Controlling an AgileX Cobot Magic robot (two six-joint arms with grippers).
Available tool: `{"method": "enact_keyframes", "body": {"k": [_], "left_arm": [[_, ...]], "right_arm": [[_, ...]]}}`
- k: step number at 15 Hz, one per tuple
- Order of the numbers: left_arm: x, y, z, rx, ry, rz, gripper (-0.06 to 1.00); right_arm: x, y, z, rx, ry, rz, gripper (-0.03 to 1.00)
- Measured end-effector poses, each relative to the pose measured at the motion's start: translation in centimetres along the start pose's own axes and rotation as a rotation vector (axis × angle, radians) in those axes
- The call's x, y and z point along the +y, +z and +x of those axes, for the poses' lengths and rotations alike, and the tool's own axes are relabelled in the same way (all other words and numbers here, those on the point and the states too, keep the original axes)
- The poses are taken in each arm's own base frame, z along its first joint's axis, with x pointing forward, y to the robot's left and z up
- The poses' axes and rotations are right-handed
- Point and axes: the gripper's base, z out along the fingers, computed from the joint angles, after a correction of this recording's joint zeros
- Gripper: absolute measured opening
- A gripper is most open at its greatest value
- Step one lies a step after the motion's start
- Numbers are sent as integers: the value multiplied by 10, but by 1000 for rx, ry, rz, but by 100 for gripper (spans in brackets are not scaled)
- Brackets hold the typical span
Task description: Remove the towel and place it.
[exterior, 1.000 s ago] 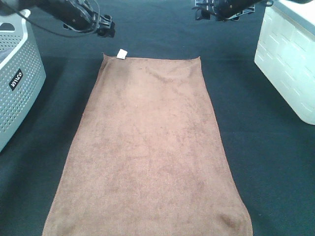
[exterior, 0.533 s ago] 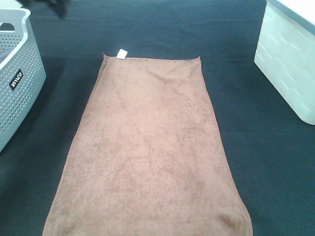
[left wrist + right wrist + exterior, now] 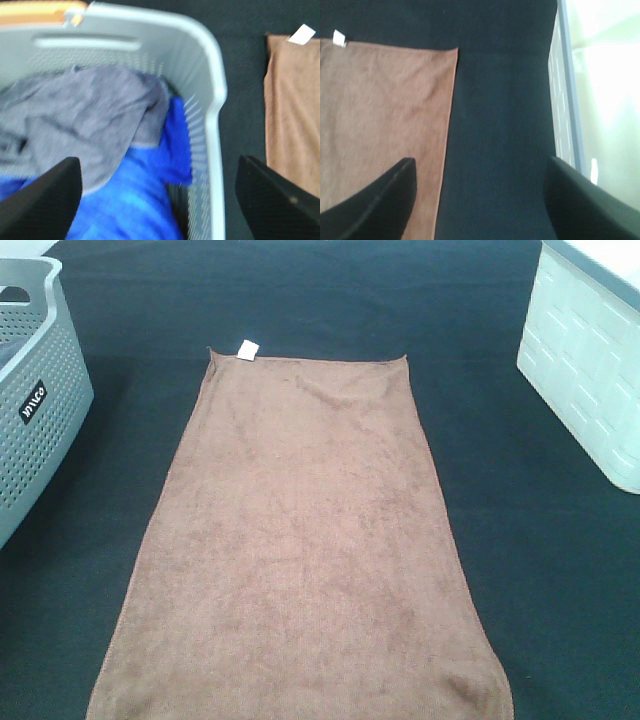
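Observation:
The brown towel (image 3: 300, 540) lies spread flat on the dark table, with its white tag (image 3: 248, 349) at the far left corner. Neither gripper shows in the exterior high view. In the left wrist view my left gripper (image 3: 159, 160) is open and empty, high above the grey basket (image 3: 212, 85); the towel's edge (image 3: 292, 110) lies beside the basket. In the right wrist view my right gripper (image 3: 480, 160) is open and empty above the bare table, between the towel's far right corner (image 3: 380, 100) and the white bin (image 3: 562, 100).
The grey perforated laundry basket (image 3: 35, 390) stands at the left edge and holds a grey garment (image 3: 85, 110) and blue cloth (image 3: 135, 200). A white bin (image 3: 590, 370) stands at the right edge. Dark table surface (image 3: 520, 570) surrounds the towel.
Both arms were at the far edge of the exterior high view one second ago and have moved out of it. The towel has not moved.

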Motion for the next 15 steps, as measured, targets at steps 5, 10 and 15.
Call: {"method": "enact_keyframes", "body": {"k": [5, 10, 15], "left_arm": [[16, -80, 93, 85, -47, -45, 78], [-9, -147, 192, -84, -5, -79, 78], [-28, -190, 274, -283, 15, -108, 78]], "right_arm": [[9, -54, 118, 138, 62, 2, 67], [17, -107, 226, 63, 50, 20, 84], [6, -143, 286, -108, -16, 206, 85]]}}
